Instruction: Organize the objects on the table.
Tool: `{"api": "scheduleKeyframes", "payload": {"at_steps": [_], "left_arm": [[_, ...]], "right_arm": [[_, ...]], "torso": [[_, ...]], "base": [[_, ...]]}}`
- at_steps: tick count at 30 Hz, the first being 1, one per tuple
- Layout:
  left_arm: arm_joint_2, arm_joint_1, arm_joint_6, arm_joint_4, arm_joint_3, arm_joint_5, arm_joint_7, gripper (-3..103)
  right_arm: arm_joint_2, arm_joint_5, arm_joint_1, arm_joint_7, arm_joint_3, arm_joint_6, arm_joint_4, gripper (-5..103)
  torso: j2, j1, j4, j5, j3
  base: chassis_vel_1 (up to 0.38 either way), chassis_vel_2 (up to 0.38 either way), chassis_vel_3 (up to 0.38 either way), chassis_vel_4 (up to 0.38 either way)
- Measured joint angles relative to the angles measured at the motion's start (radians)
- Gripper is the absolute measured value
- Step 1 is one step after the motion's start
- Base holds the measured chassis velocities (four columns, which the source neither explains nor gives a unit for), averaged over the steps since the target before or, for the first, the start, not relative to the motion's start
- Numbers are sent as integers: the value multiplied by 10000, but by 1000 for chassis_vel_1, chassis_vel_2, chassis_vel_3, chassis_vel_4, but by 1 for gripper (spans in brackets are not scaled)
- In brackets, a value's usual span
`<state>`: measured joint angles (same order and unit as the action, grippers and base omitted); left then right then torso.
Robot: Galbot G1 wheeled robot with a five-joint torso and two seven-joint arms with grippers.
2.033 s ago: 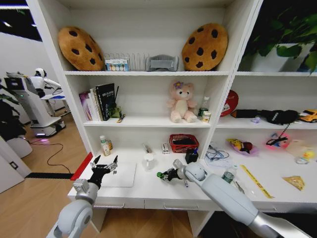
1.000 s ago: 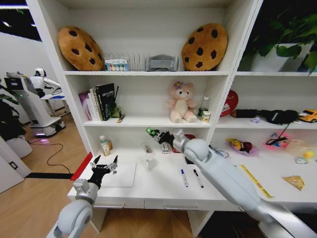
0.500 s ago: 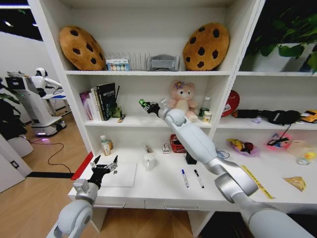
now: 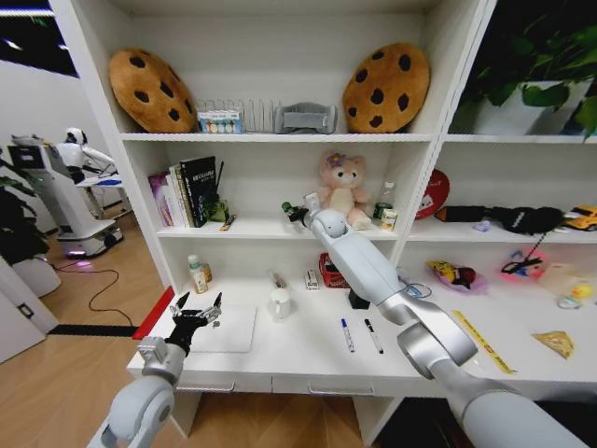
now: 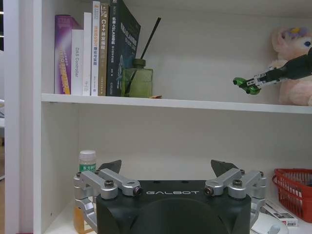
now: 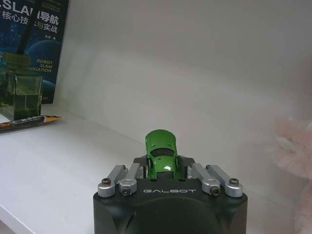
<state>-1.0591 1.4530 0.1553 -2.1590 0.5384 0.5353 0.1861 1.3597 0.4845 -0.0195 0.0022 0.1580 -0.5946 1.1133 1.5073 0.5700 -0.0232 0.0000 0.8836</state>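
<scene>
Before the robot, largest item first: tall white shelving unit (image 4: 270,138) joined to a long white desk top (image 4: 308,359) with shallow metal-handled drawers along its front edge.

Top shelf: two brown cookie-shaped cushions (image 4: 149,89), one at each end.

Middle shelf: a row of upright books (image 4: 187,191) at the robot's left, a green glass diffuser bottle with dark reed (image 5: 137,80) beside them, an orange-tipped pencil (image 6: 29,123) lying flat near it, a pink plush bear (image 4: 340,193) toward the right.

Desk top: slim silver-white laptop (image 4: 224,329), closed, at the left; red mesh basket (image 4: 332,271) at the back; two pens (image 4: 359,334) lying side by side near the front, long axes running front to back.

Right gripper (image 4: 295,214): arm raised across the desk and reaching into the middle shelf bay, between the books and the bear, just above the shelf board. Jaws clamped on a tiny green toy car (image 6: 162,155). Car's long axis lies along the gripper's reach, its free end pointing away from the wrist toward the shelf's back wall; in the left wrist view it shows at the gripper's tip (image 5: 246,84), clear of the board, bear close behind.

Left gripper (image 4: 194,311): held well above desk height, at the left, jaws spread wide, holding nothing.
</scene>
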Motion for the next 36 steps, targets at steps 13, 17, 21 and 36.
{"api": "scheduleKeyframes", "payload": {"at_steps": [13,17,21,36], "left_arm": [[0,0,0,-1,0,0,2,100],[0,0,0,-1,0,0,5,100],[0,0,0,0,0,0,17,100],[0,0,0,-1,0,0,13,100]], "right_arm": [[-135,-215,-114,89,62,66,511,79],[-594,-115,-501,495,257,-210,2076,94],[-1610,616,-1207,1643,300,-1028,4405,100],[-4507,3294,-7596,5513,-2138,-1390,9783,100]], "torso": [[0,0,1,0,0],[0,0,1,1,0],[0,0,5,1,0],[1,-3,-1,1,-3]], "base": [[0,0,0,0],[0,0,0,0],[0,0,0,0],[0,0,0,0]]}}
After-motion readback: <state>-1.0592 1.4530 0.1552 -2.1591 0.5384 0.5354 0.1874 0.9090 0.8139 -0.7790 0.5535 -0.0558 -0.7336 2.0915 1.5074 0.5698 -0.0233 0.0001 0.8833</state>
